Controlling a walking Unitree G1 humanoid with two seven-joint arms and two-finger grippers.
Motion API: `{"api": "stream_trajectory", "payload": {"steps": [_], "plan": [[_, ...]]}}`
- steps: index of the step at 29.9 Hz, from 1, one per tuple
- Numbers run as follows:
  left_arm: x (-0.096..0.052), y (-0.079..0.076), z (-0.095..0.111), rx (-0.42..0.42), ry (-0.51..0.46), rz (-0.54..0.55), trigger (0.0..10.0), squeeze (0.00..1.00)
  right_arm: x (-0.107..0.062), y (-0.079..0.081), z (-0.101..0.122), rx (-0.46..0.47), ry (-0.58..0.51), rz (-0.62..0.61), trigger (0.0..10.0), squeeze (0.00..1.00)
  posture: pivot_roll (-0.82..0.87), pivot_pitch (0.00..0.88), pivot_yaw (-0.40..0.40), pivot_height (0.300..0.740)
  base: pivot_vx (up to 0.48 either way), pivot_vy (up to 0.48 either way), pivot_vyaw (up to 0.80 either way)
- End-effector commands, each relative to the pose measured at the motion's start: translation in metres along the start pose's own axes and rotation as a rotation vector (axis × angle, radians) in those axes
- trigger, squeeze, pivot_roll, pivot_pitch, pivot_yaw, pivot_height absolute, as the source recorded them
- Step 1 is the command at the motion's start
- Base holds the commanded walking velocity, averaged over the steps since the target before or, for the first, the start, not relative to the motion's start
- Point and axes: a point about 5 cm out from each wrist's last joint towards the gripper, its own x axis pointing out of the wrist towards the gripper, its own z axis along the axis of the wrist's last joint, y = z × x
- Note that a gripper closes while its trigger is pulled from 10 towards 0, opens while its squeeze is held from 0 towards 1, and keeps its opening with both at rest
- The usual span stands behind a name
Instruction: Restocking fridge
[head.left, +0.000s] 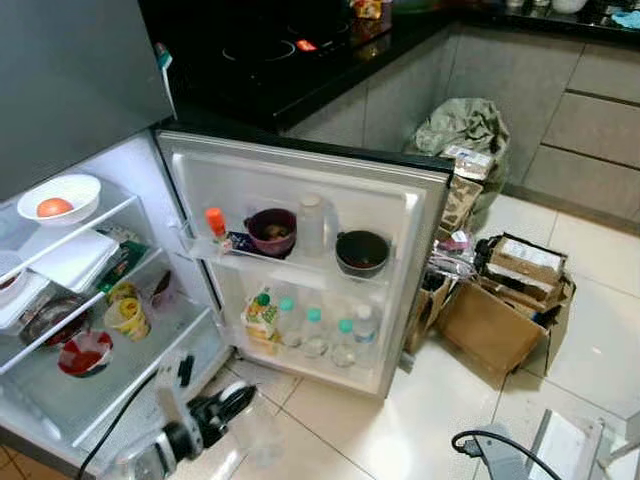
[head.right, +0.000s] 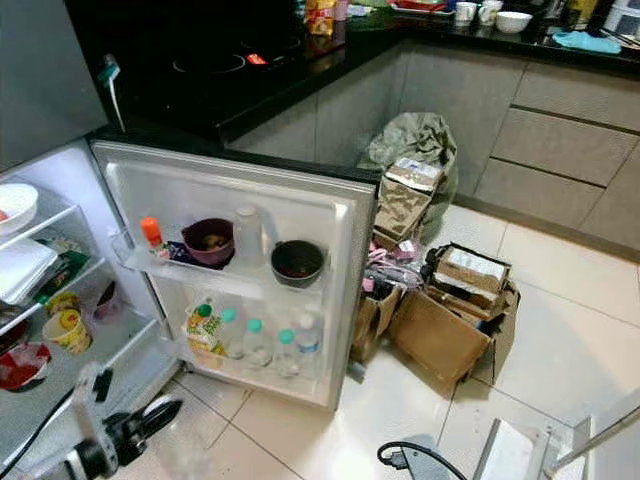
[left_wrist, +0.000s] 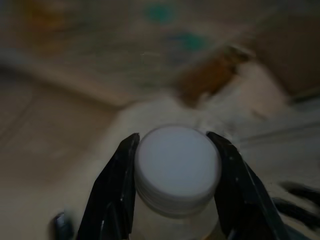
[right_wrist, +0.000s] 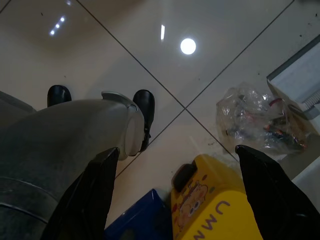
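Holding a clear white-capped bottle, the left gripper has its fingers closed on the bottle's neck, low before the open fridge door. Ahead of it, the door's lower shelf already carries several bottles; this one is not yet placed. Right gripper hangs idle, fingers spread, empty.

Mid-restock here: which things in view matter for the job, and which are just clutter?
Job:
left hand, shut on white-capped bottle
fridge door shelf
bottles in lower door rack

Clutter:
cardboard boxes
green bag
yellow container
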Motion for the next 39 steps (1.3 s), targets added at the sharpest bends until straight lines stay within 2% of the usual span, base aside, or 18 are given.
{"api": "stream_trajectory", "payload": {"steps": [1,3,6,12,19,31,39], "plan": [[0.001,0.005,-0.005,-0.005,-0.022,0.109,10.0,0.0,0.0,0.001,-0.002,-0.003,0.009,0.007,10.0,0.0,-0.02,0.0,0.004,0.74,0.0,0.0,0.0],[-0.004,0.014,-0.012,-0.009,-0.017,0.255,10.0,0.0,0.0,0.0,-0.004,-0.002,0.015,0.006,10.0,0.0,-0.02,0.0,0.004,0.74,0.0,0.0,0.0],[-0.008,0.021,-0.017,-0.038,-0.02,0.344,10.0,0.0,-0.001,-0.001,-0.005,0.001,0.019,0.001,10.0,0.0,-0.02,0.0,0.003,0.74,0.0,0.0,0.0],[-0.01,0.023,-0.021,-0.077,-0.024,0.383,10.0,0.0,-0.001,-0.001,-0.006,0.006,0.021,0.0,10.0,0.0,-0.02,0.0,0.003,0.74,0.0,0.0,0.0],[-0.018,0.026,-0.043,-0.052,0.059,0.469,10.0,0.0,-0.002,0.0,-0.012,0.023,0.034,-0.003,10.0,0.0,-0.04,0.0,0.011,0.74,0.0,0.07,0.0],[-0.02,0.025,-0.053,-0.043,0.1,0.484,10.0,0.0,-0.002,0.0,-0.014,0.032,0.036,-0.004,10.0,0.0,-0.04,0.0,0.013,0.74,0.0,0.282,0.0],[-0.012,0.021,-0.048,-0.011,0.101,0.464,10.0,0.0,-0.002,0.0,-0.012,0.035,0.028,-0.005,10.0,0.0,-0.04,0.0,0.016,0.74,0.0,0.265,0.0]]}}
